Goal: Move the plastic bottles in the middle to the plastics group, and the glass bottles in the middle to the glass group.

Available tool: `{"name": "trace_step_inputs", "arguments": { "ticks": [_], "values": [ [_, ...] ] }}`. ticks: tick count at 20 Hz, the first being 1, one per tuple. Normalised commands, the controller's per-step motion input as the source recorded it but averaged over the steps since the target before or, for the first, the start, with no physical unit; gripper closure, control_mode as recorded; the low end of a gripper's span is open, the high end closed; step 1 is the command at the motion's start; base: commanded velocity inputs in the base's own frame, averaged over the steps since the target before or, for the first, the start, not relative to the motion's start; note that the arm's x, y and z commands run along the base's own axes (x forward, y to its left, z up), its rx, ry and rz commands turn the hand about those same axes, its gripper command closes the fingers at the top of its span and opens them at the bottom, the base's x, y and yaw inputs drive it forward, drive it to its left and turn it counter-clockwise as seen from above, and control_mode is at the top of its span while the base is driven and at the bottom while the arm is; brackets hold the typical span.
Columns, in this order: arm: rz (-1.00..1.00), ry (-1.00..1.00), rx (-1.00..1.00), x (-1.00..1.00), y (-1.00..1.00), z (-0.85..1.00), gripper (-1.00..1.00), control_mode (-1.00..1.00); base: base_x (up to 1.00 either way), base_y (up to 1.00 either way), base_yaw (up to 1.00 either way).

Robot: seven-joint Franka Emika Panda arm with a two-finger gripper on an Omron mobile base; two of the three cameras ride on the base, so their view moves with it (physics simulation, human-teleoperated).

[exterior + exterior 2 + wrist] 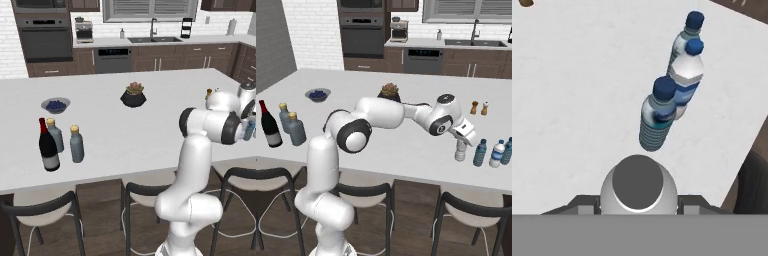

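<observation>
My gripper reaches down at the counter's right end, shut on a pale grey bottle with a dark grey top, which stands upright at counter level. Just beyond it stand three small blue-capped plastic bottles, a short gap from the held one; they are also in the right base view. At the left end the dark wine bottle stands with two grey-blue yellow-capped bottles close beside it.
A bowl of blueberries and a potted succulent sit mid-counter. Salt and pepper shakers stand behind the plastic bottles. The counter's front edge runs close to the held bottle, with stools below.
</observation>
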Motion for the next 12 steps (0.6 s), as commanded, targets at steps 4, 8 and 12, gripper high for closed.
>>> {"name": "trace_step_inputs", "arguments": {
  "ticks": [4, 8, 12],
  "values": [
    [0.00, 0.00, 0.00, 0.00, -0.15, -0.38, 1.00, -1.00, 0.00, 0.00, 0.00],
    [0.00, -0.02, 0.00, 0.00, 0.00, -0.38, 1.00, -1.00, 0.00, 0.00, 0.00],
    [0.00, -0.04, 0.00, 0.00, 0.00, -0.36, 1.00, -1.00, 0.00, 0.00, 0.00]
  ]
}}
